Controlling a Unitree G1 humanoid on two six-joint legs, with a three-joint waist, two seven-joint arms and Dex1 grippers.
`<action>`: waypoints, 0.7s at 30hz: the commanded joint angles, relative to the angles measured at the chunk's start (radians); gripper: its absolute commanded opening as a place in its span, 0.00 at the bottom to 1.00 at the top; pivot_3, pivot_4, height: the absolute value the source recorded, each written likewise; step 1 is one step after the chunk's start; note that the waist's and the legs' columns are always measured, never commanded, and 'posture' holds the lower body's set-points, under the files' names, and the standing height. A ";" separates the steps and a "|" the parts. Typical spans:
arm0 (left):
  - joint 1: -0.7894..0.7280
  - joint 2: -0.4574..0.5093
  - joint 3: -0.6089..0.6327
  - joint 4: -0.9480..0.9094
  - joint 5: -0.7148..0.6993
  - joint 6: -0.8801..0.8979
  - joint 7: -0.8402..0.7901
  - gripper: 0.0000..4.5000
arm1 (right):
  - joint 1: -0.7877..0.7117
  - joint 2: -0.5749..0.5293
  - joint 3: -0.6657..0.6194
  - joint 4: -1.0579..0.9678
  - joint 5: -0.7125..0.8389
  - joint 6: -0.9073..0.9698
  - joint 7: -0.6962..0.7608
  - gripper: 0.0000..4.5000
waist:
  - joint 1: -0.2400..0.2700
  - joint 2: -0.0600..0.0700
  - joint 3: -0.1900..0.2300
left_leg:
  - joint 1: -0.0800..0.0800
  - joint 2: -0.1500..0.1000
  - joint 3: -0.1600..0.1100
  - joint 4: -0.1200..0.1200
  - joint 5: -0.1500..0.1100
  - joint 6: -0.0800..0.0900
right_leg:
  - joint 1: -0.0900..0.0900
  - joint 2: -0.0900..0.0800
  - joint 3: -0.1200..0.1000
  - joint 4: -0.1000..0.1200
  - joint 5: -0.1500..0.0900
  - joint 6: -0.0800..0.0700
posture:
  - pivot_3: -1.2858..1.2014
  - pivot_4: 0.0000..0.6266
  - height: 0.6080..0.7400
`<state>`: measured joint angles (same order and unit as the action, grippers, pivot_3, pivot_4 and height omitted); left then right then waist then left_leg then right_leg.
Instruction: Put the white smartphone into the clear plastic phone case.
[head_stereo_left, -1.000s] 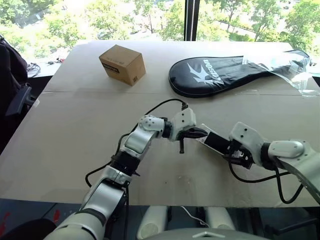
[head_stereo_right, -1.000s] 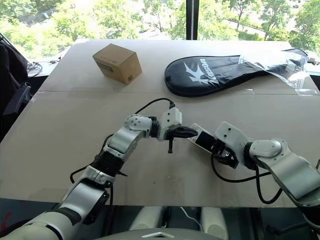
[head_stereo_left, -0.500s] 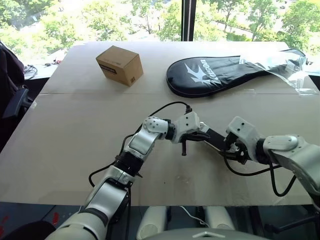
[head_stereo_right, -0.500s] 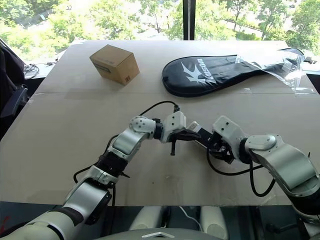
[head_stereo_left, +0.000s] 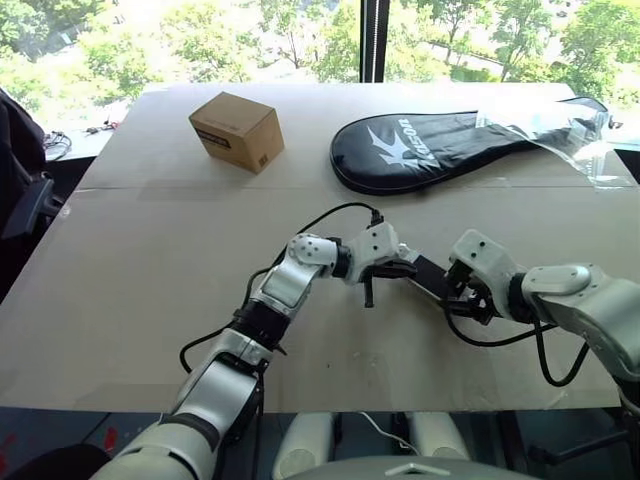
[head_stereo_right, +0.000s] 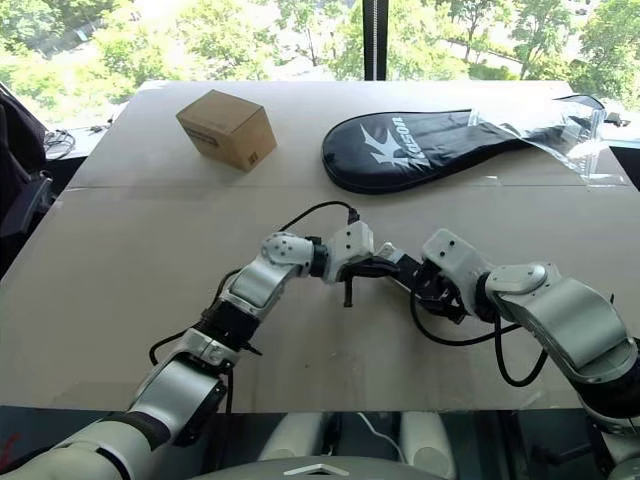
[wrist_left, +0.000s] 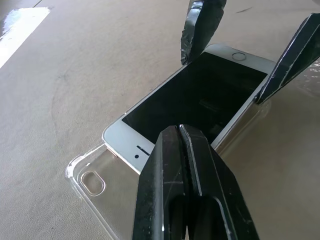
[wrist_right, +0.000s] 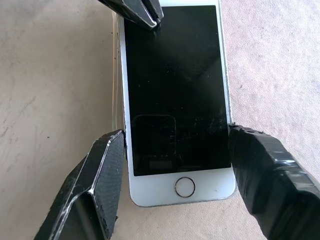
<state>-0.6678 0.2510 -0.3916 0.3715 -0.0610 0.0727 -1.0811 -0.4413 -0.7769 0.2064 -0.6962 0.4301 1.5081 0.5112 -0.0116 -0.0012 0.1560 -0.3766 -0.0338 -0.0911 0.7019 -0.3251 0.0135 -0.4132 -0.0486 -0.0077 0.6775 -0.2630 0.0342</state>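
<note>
We found the white smartphone with the black screen (wrist_right: 176, 95) lying face up on the tan table (head_stereo_left: 150, 250), near its front middle, between the two arms. It sat skewed on the transparent, thin plastic phone case (wrist_left: 95, 182): the case's camera-hole corner projected beyond the phone's speaker end, so the phone was not seated in the rim.

The right gripper (wrist_right: 175, 165) stood spread across the phone's home-button end, one black finger against each long edge, apparently clasping it, though firm contact could not be confirmed. The left gripper (wrist_left: 182, 137) had its two fingers pressed together, holding nothing, their tips over the screen near the speaker end.

Farther back lay a brown cardboard box (head_stereo_left: 237, 130), a black racket cover (head_stereo_left: 430, 150) and a crinkled clear wrapper (head_stereo_left: 560, 130).
</note>
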 joint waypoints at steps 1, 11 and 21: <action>-0.003 0.004 -0.013 0.020 0.032 -0.014 0.002 0.00 | -0.005 0.001 0.024 -0.001 0.004 -0.004 -0.012 0.60 | -0.001 -0.001 -0.001 | 0.000 0.000 0.000 0.000 0.000 0.000 | 0.000 0.000 0.000 0.000 0.000 0.000 | 0.52 0.24 1.00; 0.028 0.009 -0.024 0.080 0.069 -0.040 0.010 0.00 | -0.011 0.009 0.051 0.000 0.006 -0.008 -0.035 0.60 | -0.002 -0.007 -0.008 | 0.001 0.000 0.000 0.000 0.000 0.000 | 0.000 0.000 0.001 0.000 0.000 0.000 | 0.52 0.24 1.00; 0.037 -0.010 -0.045 0.176 0.100 -0.083 0.041 0.00 | -0.039 0.011 0.028 -0.012 0.031 0.005 -0.027 0.92 | -0.001 -0.007 -0.015 | 0.003 0.000 0.001 0.000 0.000 0.000 | 0.002 0.000 0.001 0.000 0.000 0.000 | 0.52 0.24 1.00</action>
<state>-0.6611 0.2314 -0.4015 0.4827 -0.0165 -0.0337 -1.0447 -0.4676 -0.7622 0.2552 -0.6889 0.4439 1.5160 0.4684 -0.0124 -0.0082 0.1410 -0.3730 -0.0338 -0.0903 0.7017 -0.3253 0.0138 -0.4112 -0.0484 -0.0063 0.6781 -0.2630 0.0342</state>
